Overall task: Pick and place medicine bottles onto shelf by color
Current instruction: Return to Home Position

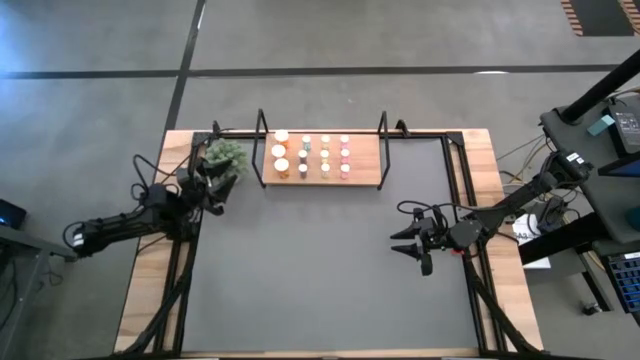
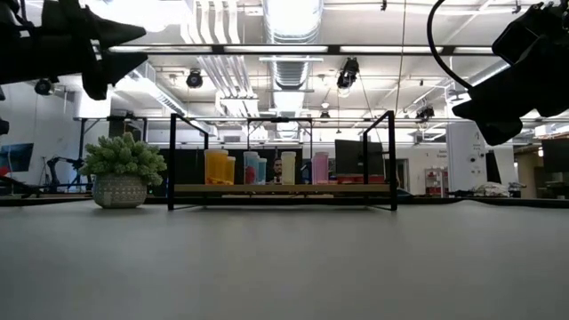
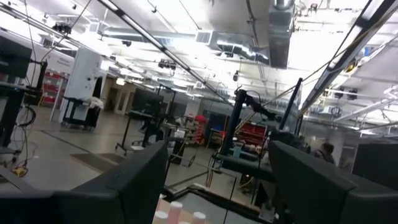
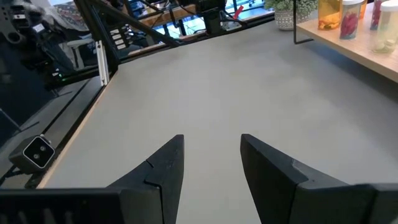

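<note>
As it is seen from above, the shelf (image 1: 365, 160) is placed at the far middle of the desk (image 1: 150, 300), and the bottles (image 1: 305, 152) are set upright on it in four columns of three. The orange bottles (image 1: 281, 151) are kept at the left end and the pink bottles (image 1: 344, 152) at the right end. The yellow-green bottles (image 1: 325, 153) and a blue column are placed between them. Just beside the left frame of the shelf a plant (image 1: 225, 152) is found. The left gripper (image 3: 219, 152) is held close to the plant, at the left edge of the mat (image 1: 320, 280). Its jaws are spread apart and nothing is held in them. The right gripper (image 4: 211, 142) is held above the right part of the mat, well apart from the shelf. Its jaws are also parted and empty.
</note>
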Tool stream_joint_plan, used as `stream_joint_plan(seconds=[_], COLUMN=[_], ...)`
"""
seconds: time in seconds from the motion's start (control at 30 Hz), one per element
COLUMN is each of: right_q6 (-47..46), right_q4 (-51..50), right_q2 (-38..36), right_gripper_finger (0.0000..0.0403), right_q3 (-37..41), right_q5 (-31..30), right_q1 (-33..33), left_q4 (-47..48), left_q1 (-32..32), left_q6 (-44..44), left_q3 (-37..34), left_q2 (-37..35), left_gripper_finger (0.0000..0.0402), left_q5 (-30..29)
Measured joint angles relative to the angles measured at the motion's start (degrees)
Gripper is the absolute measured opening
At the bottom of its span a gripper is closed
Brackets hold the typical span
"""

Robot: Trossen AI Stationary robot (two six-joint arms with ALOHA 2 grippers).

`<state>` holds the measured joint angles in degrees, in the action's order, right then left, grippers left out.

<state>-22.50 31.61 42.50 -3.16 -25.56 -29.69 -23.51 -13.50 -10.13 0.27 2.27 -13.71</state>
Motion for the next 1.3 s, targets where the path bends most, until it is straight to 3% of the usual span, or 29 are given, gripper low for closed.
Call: stream_joint_plan(seconds=[0.97, 1.3], right_q6=[0.0, 18.0], right_q4=[0.0, -3.5], right_q2=[0.0, -0.1], right_gripper_finger=[0.0148, 0.0148], right_q3=[0.0, 0.0], right_q5=[0.0, 0.0], right_q1=[0.0, 0.0], left_q4=[0.1, 0.0], left_q1=[0.0, 0.0], left_q6=[0.0, 0.0], left_q3=[0.0, 0.0], left_q2=[6.8, 8.7], left_gripper_finger=[0.0267, 0.0267], left_q5=[0.0, 0.0])
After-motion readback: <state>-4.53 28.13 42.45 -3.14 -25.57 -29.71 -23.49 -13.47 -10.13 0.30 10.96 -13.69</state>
